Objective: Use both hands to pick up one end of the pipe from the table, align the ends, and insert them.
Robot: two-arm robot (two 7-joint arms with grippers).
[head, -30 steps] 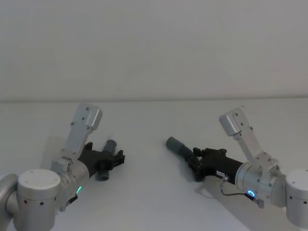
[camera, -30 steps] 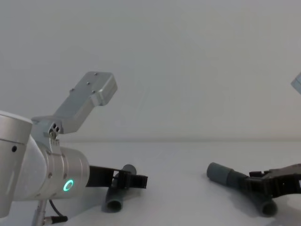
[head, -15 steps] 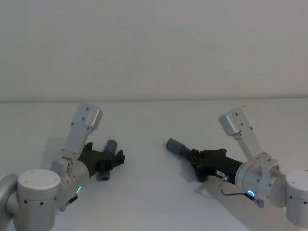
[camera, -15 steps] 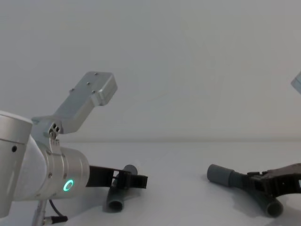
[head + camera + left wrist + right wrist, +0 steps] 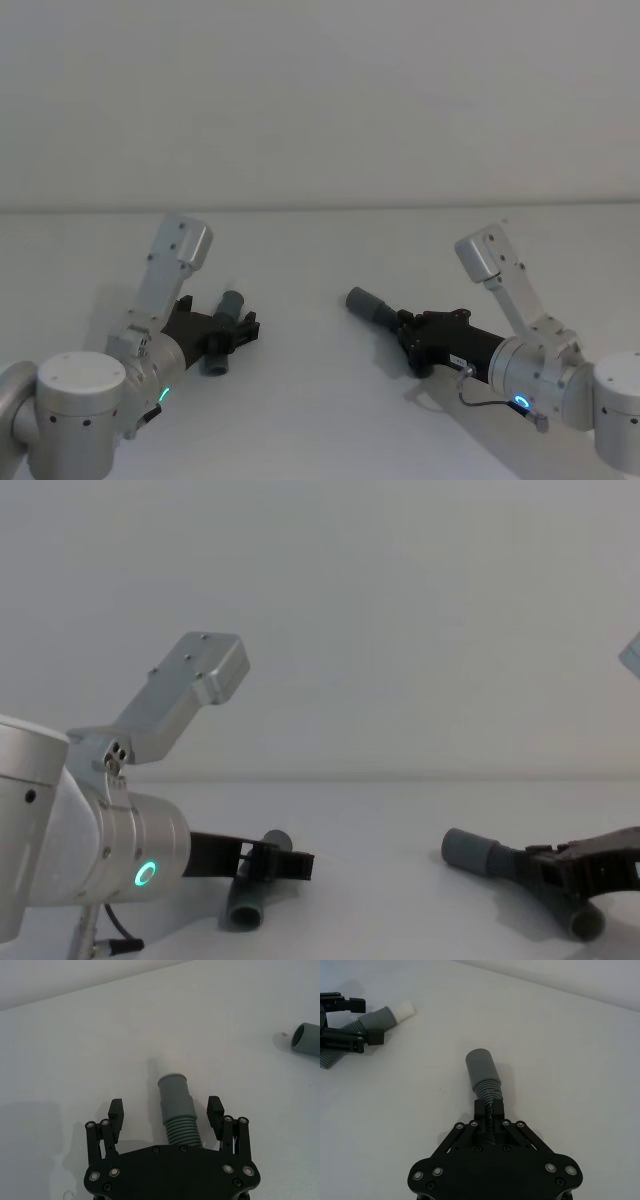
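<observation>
The short pipe piece (image 5: 175,1102) lies on the white table (image 5: 300,400) between the spread fingers of my left gripper (image 5: 165,1102), which is open and not touching it. In the head view that gripper (image 5: 243,327) straddles the short piece (image 5: 232,303) at the left. The piece's whitish tip (image 5: 403,1009) points away from my body. My right gripper (image 5: 490,1106) is shut on the ribbed section of the long pipe piece (image 5: 480,1066), just behind its wide grey collar. The head view has this gripper (image 5: 406,326) at the right, with the collar (image 5: 364,303) pointing toward the left arm.
A plain pale wall stands behind the table's far edge (image 5: 320,208). A wide strip of bare table (image 5: 300,320) lies between the two pipe pieces. In the chest view the left arm (image 5: 90,860) with its green ring light looms large at the left.
My right gripper has closed onto the long piece and drawn it slightly back; its near end has shifted right in the chest view. The left arm and short piece have not moved.
</observation>
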